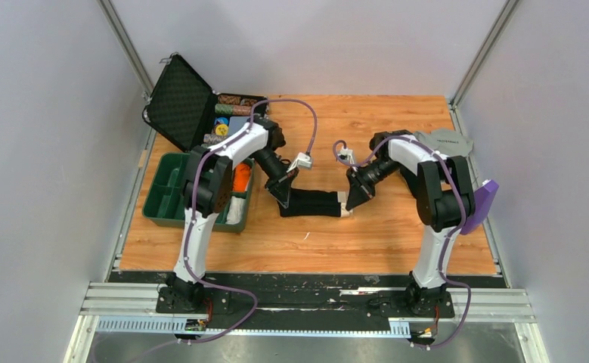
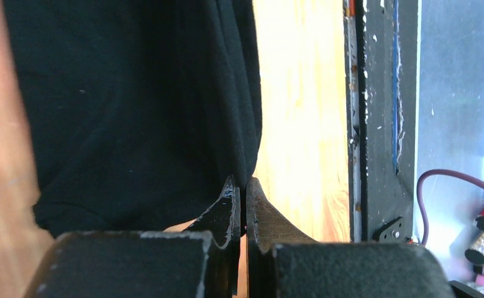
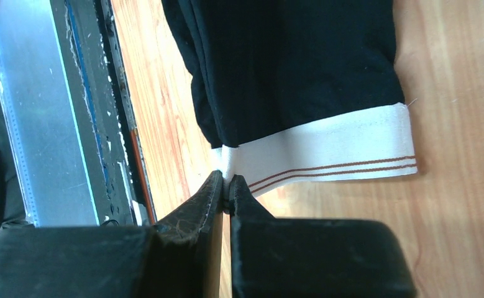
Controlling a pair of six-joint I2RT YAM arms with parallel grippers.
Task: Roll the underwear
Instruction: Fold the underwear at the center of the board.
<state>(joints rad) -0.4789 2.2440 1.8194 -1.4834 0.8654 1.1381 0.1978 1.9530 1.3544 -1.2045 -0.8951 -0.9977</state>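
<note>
The black underwear (image 1: 312, 203) lies folded into a narrow band across the middle of the wooden table. Its white waistband (image 3: 326, 152) with two thin brown stripes is at the right end. My left gripper (image 1: 283, 199) is shut on the left end of the black cloth (image 2: 133, 105), with its jaws pinching the near edge of the fabric. My right gripper (image 1: 348, 203) is shut on the near corner of the waistband. In the right wrist view my gripper (image 3: 227, 186) pinches the white band between closed tips. In the left wrist view my gripper (image 2: 242, 186) holds the cloth's edge.
A green bin (image 1: 172, 189) with small items stands at the left, behind the left arm. An open black case (image 1: 181, 106) with coloured items is at the back left. A light grey garment (image 1: 446, 140) lies at the back right. A purple object (image 1: 484, 204) sits beside the right arm.
</note>
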